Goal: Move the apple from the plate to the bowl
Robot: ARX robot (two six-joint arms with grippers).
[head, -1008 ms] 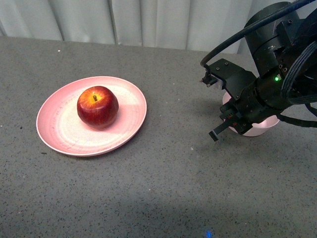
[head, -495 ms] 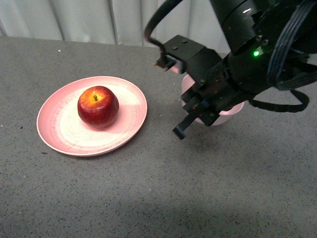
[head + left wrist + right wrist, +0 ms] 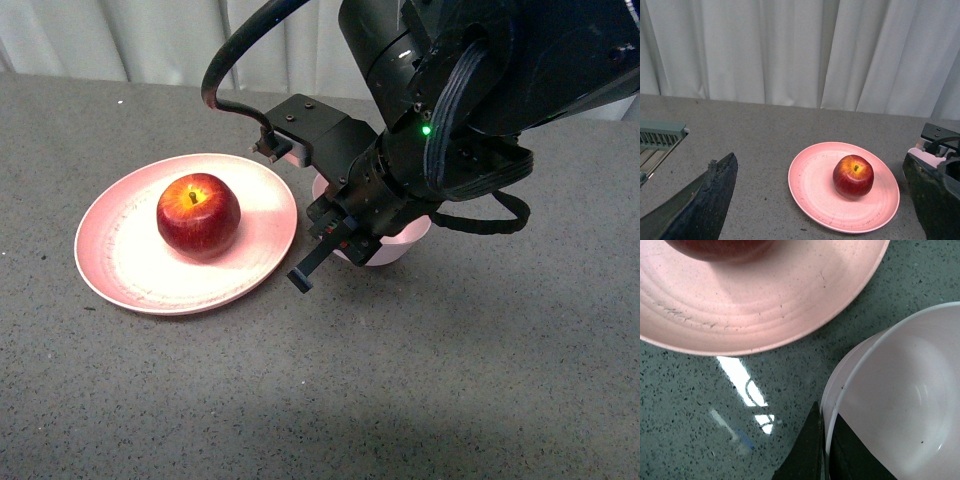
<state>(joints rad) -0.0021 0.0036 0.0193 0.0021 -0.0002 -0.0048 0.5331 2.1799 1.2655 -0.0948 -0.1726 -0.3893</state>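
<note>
The dark-red apple sits on the wide salmon-pink plate at the left of the table. It also shows in the left wrist view on the plate. My right gripper is shut on the rim of the small pale pink bowl and holds it right beside the plate's right edge. In the front view the bowl is mostly hidden under the right arm. My left gripper is open and empty, well short of the plate.
Grey speckled tabletop all round. White curtains hang behind the table's far edge. A grey-green slotted rack shows at one side in the left wrist view.
My right arm has carried the bowl leftward across the table, from the far right to right beside the plate. The apple and plate have not moved.
</note>
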